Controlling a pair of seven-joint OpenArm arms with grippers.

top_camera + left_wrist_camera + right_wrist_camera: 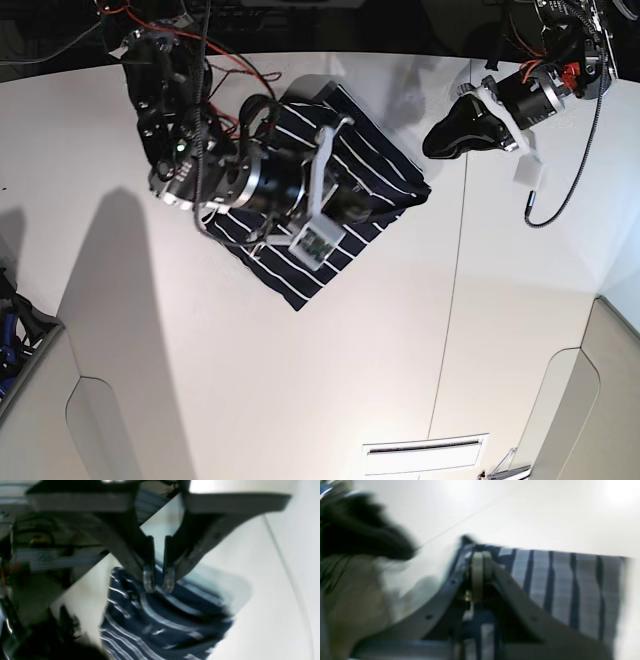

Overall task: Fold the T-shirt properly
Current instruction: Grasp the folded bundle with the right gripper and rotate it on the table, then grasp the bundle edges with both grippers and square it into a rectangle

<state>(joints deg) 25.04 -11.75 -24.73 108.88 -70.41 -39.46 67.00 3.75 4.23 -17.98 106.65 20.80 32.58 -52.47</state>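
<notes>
- A broad white tabletop (300,380) fills most of the base view, smooth and matte.
- A thin dark seam (452,300) runs down the tabletop right of centre, splitting it into two panels.
- Soft grey shadows (120,300) fall across the left part of the surface.
- Along the top edge the surroundings turn dark, with tangled cables (60,40) against black.
- At the lower left and lower right corners, pale grey rounded panels (90,430) sit beside the tabletop edge.
- A small slotted vent-like strip (425,455) lies near the bottom edge.
- Bright glare whitens the surface in the right wrist view.
</notes>
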